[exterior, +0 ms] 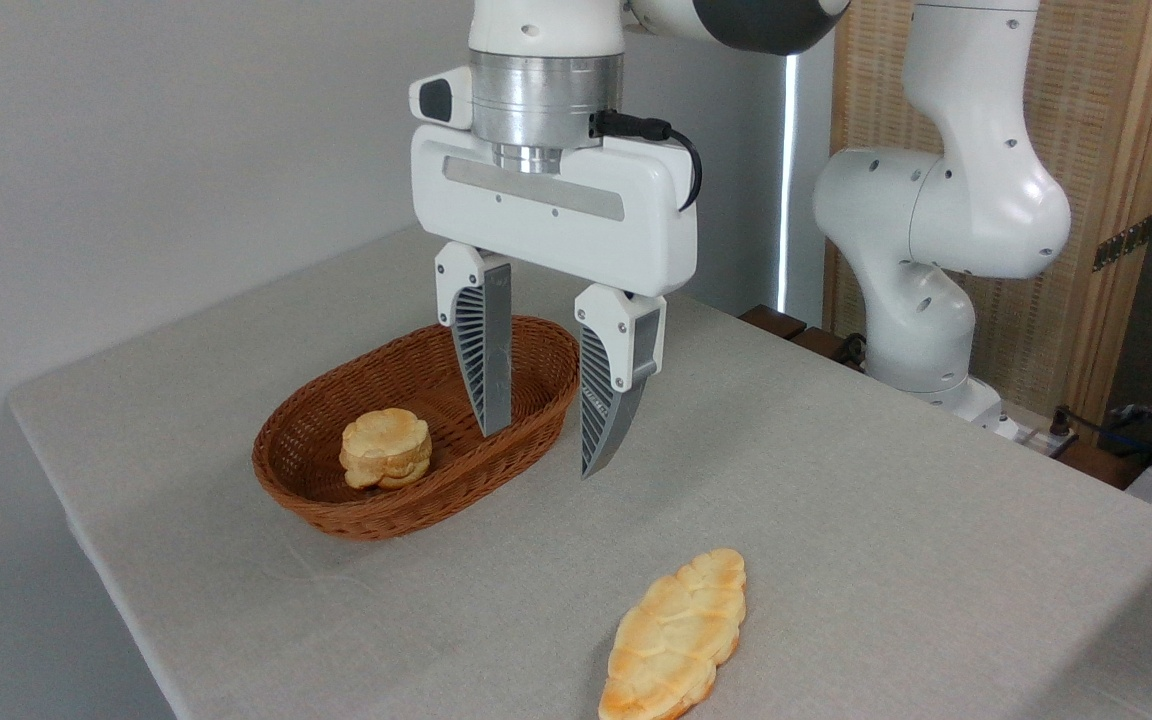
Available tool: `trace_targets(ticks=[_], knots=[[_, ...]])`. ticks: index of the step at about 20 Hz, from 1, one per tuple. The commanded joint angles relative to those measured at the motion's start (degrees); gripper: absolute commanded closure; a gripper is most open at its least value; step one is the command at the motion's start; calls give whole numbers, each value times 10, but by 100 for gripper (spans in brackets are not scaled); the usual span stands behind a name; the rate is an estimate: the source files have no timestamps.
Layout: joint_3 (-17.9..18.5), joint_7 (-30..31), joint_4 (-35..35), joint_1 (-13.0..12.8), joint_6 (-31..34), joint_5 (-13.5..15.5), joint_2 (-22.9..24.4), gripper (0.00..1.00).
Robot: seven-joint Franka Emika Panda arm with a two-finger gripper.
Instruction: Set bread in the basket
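Observation:
The bread point(676, 636), a long flat golden loaf with a bumpy top and toasted edges, lies on the table near the front edge. The oval brown wicker basket point(526, 352) sits to the upper left of it. My gripper point(546, 450) hangs open over the basket's right end, well above and behind the loaf, with nothing between its grey ribbed fingers point(484, 360).
A small round stacked bun point(386, 448) rests inside the basket at its left end. The grey cloth-covered table point(836, 480) drops off at the left and front. The arm's white base point(921, 330) stands at the back right, with cables beside it.

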State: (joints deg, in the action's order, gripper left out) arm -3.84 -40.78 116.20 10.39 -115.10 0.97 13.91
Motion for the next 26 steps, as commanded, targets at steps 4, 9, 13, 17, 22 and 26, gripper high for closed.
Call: trace_targets(ticks=[4, 9, 13, 17, 22, 26], knots=[[30, -59, 53, 1, -74, 3, 10, 0], [31, -143, 63, -2, -78, 3, -10, 0], [31, -192, 67, -3, -78, 3, -34, 0], [31, -193, 68, -2, -76, 3, -52, 0], [33, -206, 88, 0, -72, -53, -57, 0], [47, -206, 96, 1, -75, -77, -59, 0]])
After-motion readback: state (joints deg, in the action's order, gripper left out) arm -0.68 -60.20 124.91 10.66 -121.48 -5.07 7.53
